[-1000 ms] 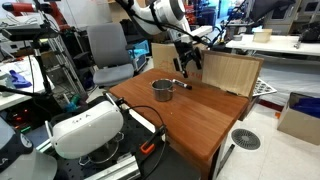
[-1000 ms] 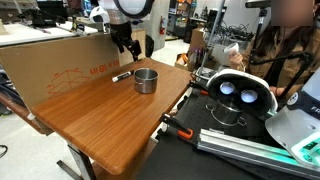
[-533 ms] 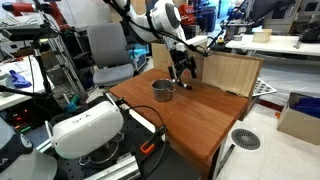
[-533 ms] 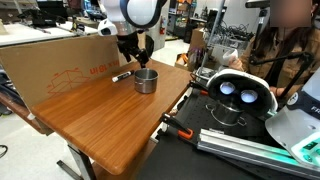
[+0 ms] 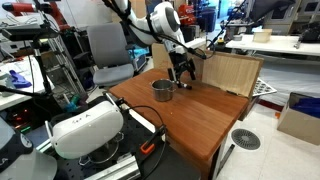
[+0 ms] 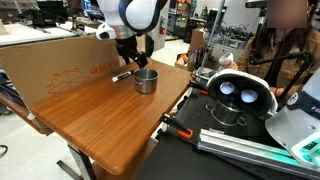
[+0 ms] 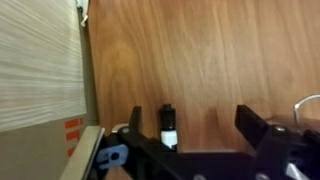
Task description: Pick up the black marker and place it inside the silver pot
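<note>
In an exterior view the gripper (image 5: 181,78) hangs low over the wooden table (image 5: 200,125) just beside the silver pot (image 5: 163,90), on the pot's side toward the cardboard box (image 5: 235,72). The black marker can be made out under it here. In an exterior view the black marker (image 6: 121,75) lies flat on the wood just beside the silver pot (image 6: 146,80), between pot and cardboard box (image 6: 60,65), with the gripper (image 6: 129,64) right above it. In the wrist view the jaws stand wide apart and hold nothing. The black marker (image 7: 168,126) lies between the fingers (image 7: 135,125), nearer the one away from the pot. Its long axis runs across the line joining them, so closing should pinch it across its width. The pot's rim (image 7: 306,100) shows beyond the other finger. Bare wood surrounds the marker. The box wall stands near on the side away from the pot, and I judge room is tight there.
</note>
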`<act>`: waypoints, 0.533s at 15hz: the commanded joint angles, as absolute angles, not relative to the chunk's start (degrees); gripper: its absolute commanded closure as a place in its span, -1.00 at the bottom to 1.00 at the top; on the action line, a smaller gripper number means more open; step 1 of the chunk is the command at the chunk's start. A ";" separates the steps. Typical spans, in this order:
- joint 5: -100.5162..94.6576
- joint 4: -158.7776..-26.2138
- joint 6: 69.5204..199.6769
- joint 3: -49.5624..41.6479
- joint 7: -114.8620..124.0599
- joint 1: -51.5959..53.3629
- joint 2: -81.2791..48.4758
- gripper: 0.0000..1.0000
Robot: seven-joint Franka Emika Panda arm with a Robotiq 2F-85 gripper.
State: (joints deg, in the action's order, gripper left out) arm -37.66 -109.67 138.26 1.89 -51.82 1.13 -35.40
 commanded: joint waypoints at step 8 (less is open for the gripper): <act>-37.93 -102.04 134.67 1.12 -51.24 2.33 -41.27 -1.00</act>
